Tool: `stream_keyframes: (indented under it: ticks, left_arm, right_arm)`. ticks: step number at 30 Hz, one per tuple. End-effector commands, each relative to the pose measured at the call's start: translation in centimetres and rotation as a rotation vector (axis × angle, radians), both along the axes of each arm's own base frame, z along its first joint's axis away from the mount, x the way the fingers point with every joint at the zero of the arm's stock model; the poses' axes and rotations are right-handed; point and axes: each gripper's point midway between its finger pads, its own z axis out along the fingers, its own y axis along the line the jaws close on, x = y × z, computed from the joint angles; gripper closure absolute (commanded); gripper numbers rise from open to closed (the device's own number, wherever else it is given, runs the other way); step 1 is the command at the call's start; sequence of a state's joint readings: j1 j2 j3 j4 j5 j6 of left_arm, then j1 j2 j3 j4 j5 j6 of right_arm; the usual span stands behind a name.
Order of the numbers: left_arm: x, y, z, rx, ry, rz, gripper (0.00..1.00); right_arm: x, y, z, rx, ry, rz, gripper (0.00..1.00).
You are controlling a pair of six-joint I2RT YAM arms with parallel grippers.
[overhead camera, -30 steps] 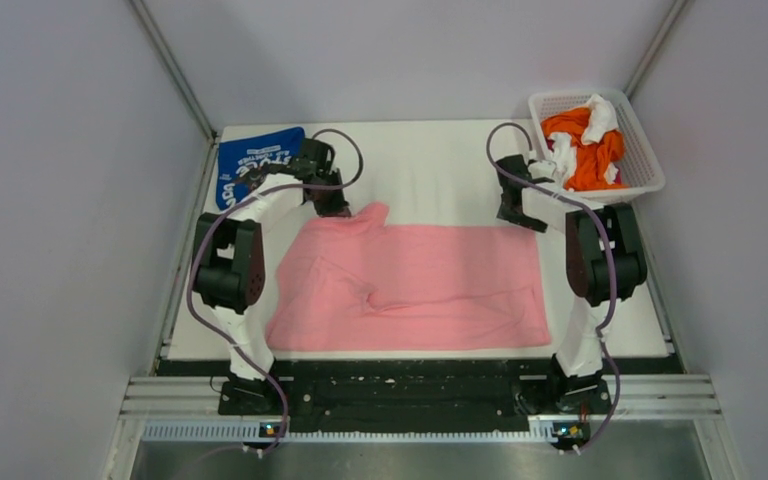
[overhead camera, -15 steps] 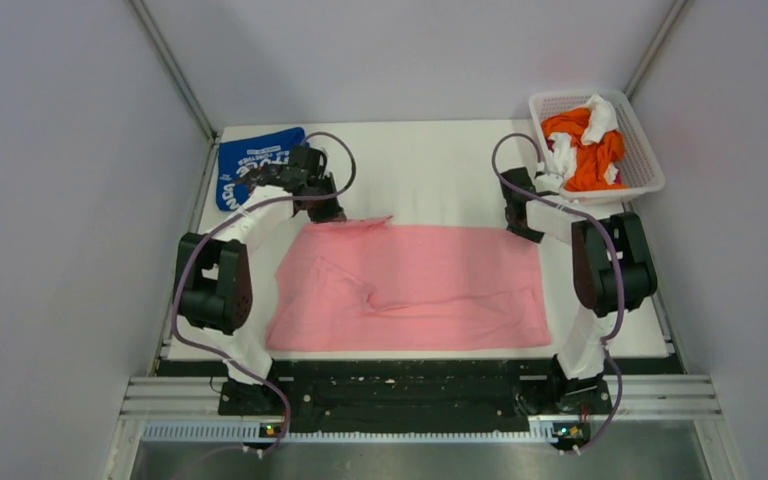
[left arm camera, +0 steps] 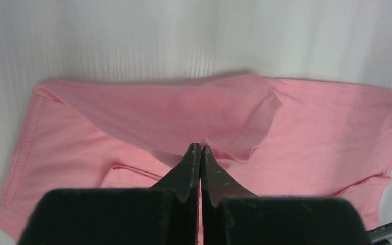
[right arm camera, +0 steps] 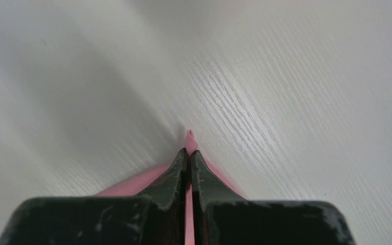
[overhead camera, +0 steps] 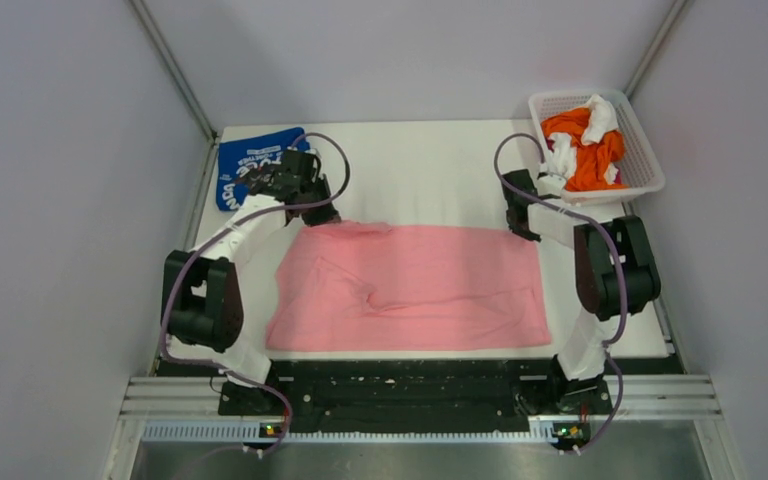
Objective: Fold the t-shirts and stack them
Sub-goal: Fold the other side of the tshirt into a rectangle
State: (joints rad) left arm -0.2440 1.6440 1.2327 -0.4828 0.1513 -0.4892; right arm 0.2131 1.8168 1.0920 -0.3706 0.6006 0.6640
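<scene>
White tabletop [overhead camera: 440, 165] between pale grey walls carries a plain light pink cloth t-shirt [overhead camera: 410, 285], spread flat across its middle. A folded royal blue t-shirt with white lettering [overhead camera: 243, 160] lies at the far left corner. A white plastic lattice basket [overhead camera: 644, 150] holding orange and white cloth [overhead camera: 585, 140] sits far right. The left gripper [left arm camera: 200, 149] pinches a raised fold at the pink shirt's far left edge, jaws together; the right gripper [right arm camera: 189, 152] is clamped on its far right corner.
</scene>
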Motion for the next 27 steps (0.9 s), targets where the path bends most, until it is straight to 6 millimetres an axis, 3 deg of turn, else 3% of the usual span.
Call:
stream_keyframes:
  ticks: [1,8,19,27]
  left_arm:
    - [-0.8,0.5,2.7,-0.009,-0.075,0.02,1.0]
    - [-3.9,1.5,3.1,-0.011,-0.08,0.05,1.0]
    - [-8.8,2.9,4.2,-0.046,-0.108,0.113,1.0]
    - [-11.0,3.5,6.6,-0.082,-0.16,0.141,1.0]
  right_arm:
    - [0.9,0.2,4.0,0.021,-0.135,0.02,1.0]
    - [-0.9,1.2,5.0,0.073,-0.181,0.063,1.0]
    - [-1.3,0.9,8.2,0.066,-0.254,0.07,1.0]
    - [-1.5,1.4,10.0,0.085,-0.291,0.116,1.0]
